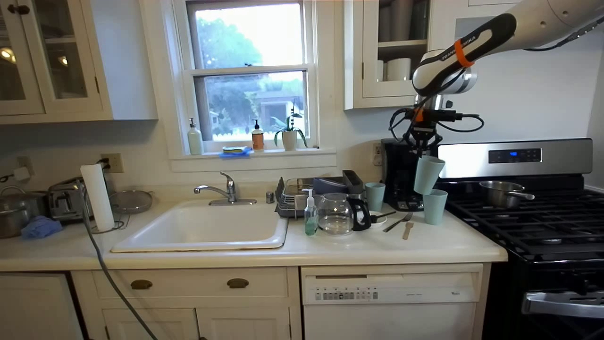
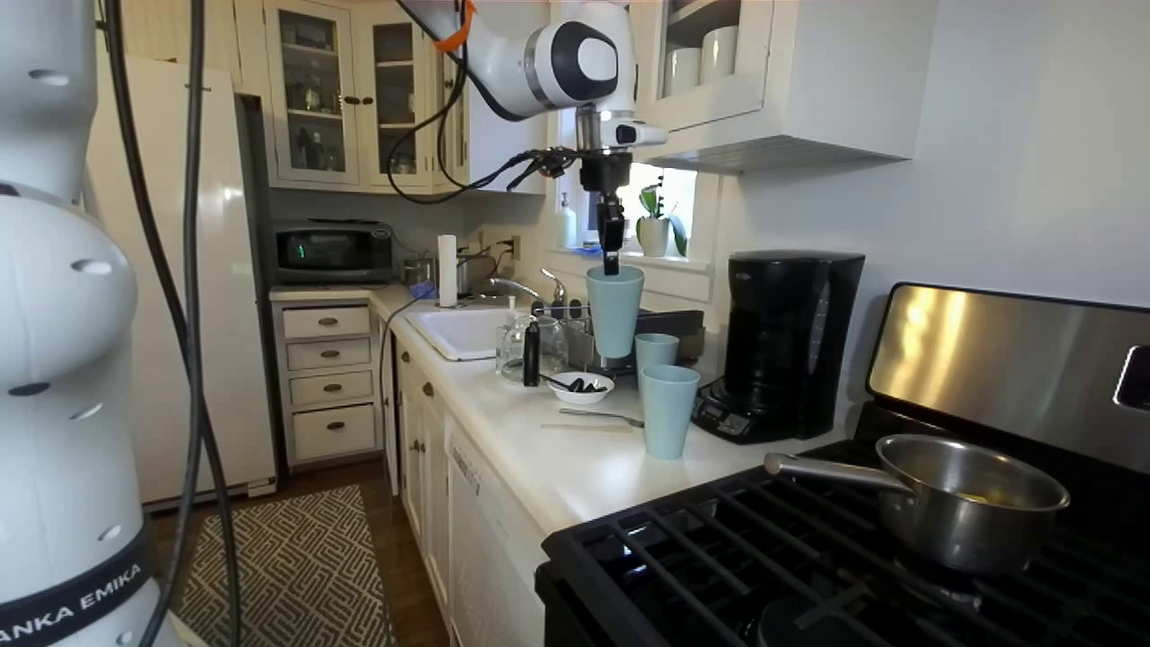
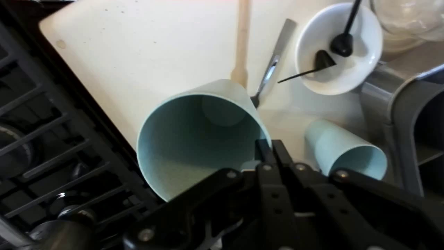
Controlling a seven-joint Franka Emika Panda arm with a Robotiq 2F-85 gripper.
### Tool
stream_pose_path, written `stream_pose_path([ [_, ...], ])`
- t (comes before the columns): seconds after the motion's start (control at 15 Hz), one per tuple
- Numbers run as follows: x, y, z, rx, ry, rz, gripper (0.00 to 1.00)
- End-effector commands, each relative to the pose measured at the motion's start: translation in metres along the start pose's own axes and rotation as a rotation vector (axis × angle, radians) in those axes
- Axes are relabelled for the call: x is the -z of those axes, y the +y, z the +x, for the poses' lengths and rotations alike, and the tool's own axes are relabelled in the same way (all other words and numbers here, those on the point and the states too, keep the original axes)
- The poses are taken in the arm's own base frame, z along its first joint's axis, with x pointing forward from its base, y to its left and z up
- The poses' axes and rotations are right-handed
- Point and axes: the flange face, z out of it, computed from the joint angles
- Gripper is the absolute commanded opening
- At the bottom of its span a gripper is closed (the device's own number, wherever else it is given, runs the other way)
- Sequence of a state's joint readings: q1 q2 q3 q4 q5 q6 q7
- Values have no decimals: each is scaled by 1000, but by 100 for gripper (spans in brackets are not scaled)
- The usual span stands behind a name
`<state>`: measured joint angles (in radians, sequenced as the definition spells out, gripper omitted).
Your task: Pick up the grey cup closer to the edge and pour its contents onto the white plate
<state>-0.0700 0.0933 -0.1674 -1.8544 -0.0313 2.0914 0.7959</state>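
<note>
The gripper [image 3: 270, 143], nearly closed, pinches the cup [image 1: 428, 175] by its rim; in an exterior view it hangs right of, and higher than, the dish [image 1: 380, 224], mouth tilted away.

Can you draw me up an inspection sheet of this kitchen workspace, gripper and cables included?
Surface: white countertop, brown spot near one corner.
Job's things: pale grey-blue cup, tilted, held above the countertop, nothing seen inside; white dish holding black objects.
Clutter: fork, wooden utensil, glass carafe, second cup near the stove, third cup by the coffee maker.
Gripper: closed on the held cup's rim.
Cables: grey cable over the countertop's front edge; black cables hanging.
Surroundings: saucepan on the stove.
</note>
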Motion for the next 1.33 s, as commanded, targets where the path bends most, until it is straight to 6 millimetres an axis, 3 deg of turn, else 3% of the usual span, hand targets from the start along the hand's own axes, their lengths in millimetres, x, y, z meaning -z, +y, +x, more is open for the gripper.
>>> stream_pose_path([
  [0.0, -25, 14, -16, -16, -36, -154, 1],
  [0.2, -48, 19, -30, -2, -124, -184, 1],
  [0.27, -41, 17, -21, 0, -94, -166, 4],
  [0.6, -53, 19, -27, 6, -114, -187, 1],
  [1.27, -111, 23, -38, 23, -96, -145, 1],
])
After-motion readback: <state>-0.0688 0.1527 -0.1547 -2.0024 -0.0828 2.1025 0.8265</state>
